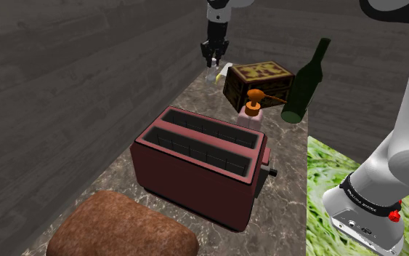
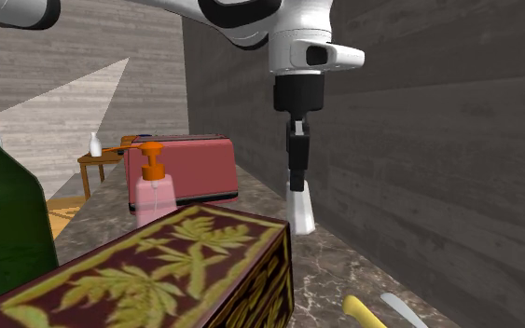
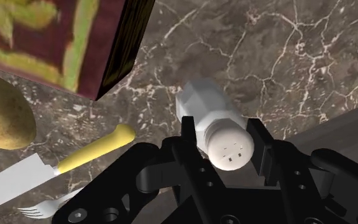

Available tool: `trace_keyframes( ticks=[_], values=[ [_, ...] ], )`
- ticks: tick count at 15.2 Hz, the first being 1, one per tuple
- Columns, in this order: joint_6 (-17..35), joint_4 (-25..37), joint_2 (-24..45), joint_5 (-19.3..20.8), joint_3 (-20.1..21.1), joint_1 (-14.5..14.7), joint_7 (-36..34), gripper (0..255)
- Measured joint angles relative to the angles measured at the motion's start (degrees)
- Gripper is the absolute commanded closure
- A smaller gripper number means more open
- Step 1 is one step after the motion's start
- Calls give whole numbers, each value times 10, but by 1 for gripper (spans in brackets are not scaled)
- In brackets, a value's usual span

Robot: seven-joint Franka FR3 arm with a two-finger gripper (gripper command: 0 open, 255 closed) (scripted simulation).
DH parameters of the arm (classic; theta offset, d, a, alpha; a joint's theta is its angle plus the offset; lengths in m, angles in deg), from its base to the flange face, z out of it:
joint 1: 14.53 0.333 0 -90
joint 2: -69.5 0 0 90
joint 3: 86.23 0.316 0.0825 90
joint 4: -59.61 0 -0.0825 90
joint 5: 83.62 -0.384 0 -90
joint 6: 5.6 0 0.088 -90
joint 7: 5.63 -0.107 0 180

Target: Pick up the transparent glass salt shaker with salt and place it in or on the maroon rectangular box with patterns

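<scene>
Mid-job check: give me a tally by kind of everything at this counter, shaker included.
Bottles: 2 (green bottle, pump bottle)
Cutlery: 2 (knife, fork)
Food: 2 (potato, brown loaf)
Toaster: 1
Patterned box: 1
Salt shaker: 1, clasped by the tool
Total: 9

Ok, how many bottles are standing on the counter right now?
2. A dark green bottle stands beside the patterned box; a pink pump bottle with an orange top stands between that box and the toaster. More may hide behind the box.
</scene>
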Motion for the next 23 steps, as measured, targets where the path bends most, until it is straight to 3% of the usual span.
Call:
trace_keyframes(
  ticks=[12,23],
  values=[
    [-88,83,-5,2,-1,-1,-6,255],
    [-182,197,15,2,0,-3,-13,255]
  ],
)
